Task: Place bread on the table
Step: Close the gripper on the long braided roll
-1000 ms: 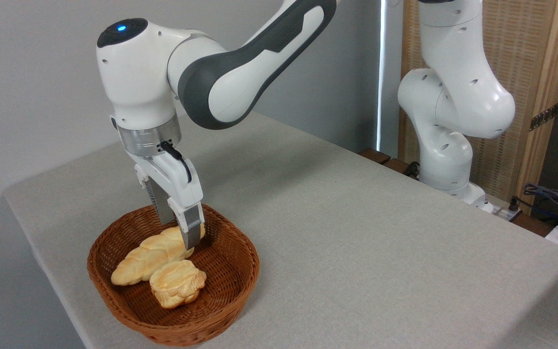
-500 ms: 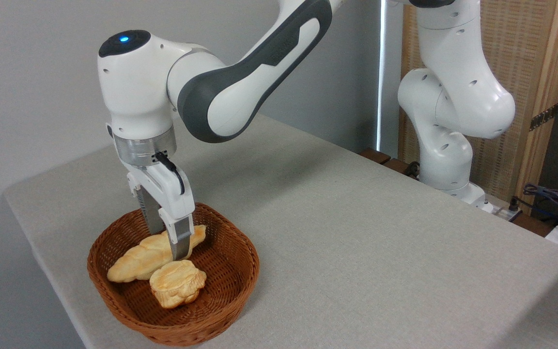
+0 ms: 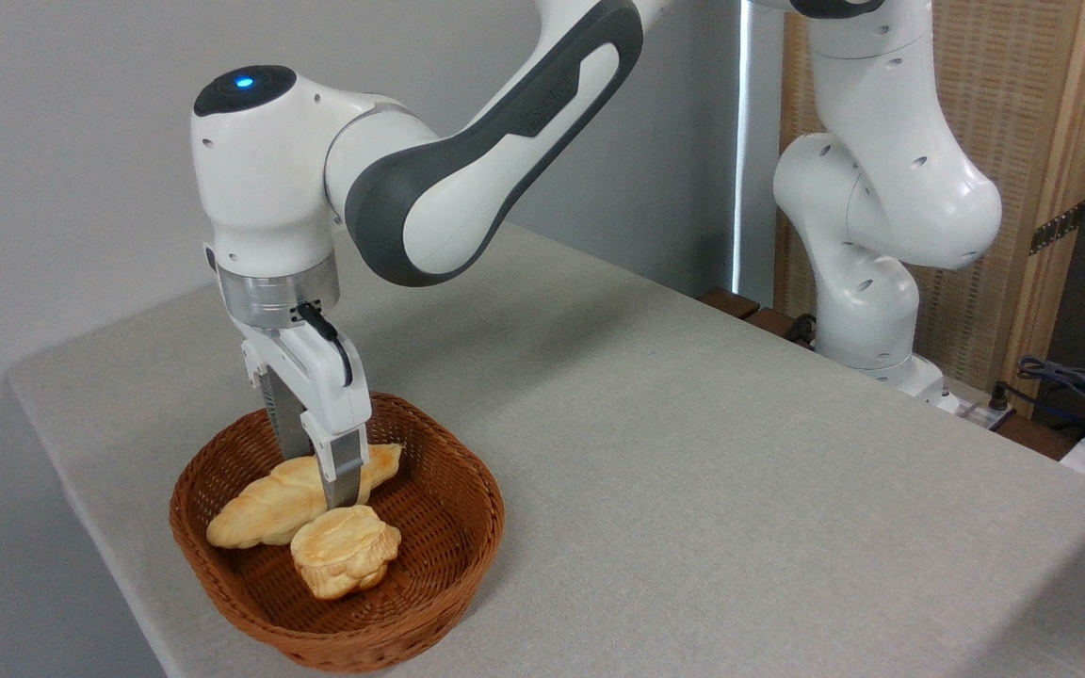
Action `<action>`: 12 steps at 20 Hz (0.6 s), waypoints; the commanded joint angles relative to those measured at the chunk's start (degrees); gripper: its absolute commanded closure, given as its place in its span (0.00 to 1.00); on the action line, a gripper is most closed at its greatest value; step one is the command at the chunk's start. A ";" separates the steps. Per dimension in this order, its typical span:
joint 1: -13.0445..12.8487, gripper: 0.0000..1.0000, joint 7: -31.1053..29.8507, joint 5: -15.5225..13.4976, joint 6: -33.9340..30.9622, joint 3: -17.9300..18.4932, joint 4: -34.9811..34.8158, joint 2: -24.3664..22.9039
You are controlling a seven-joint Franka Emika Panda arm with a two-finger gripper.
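A grey-beige cloth-covered table (image 3: pixel 693 452) fills most of the scene, running from the near right corner back toward a plain grey wall. A white and dark grey robot arm (image 3: pixel 467 160) rises from its base at the far right edge of the table and arches left across it, its wrist pointing straight down over a brown wicker basket (image 3: pixel 429 574) that sits near the table's near left edge. Behind the arm's base stands a wooden-framed woven panel (image 3: pixel 1023 141), with a tangle of cables (image 3: pixel 1079 386) at the far right. Inside the basket lies the bread (image 3: pixel 260 499), a braided golden loaf stretched from the near left up toward the far right of the basket floor. The gripper (image 3: pixel 316 471) reaches down into the basket with one finger on each side of the loaf's middle, still wide open, and the loaf rests low in the basket. A small lumpy bun (image 3: pixel 347 550) lies just in front of the loaf, touching it, on the near side of the basket.
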 commanded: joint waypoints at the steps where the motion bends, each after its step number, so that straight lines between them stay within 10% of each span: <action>1: -0.03 0.54 1.57 0.08 1.83 0.10 -0.37 -0.04; 12: 0.05 0.57 1.30 -0.45 1.83 0.10 -0.19 -0.39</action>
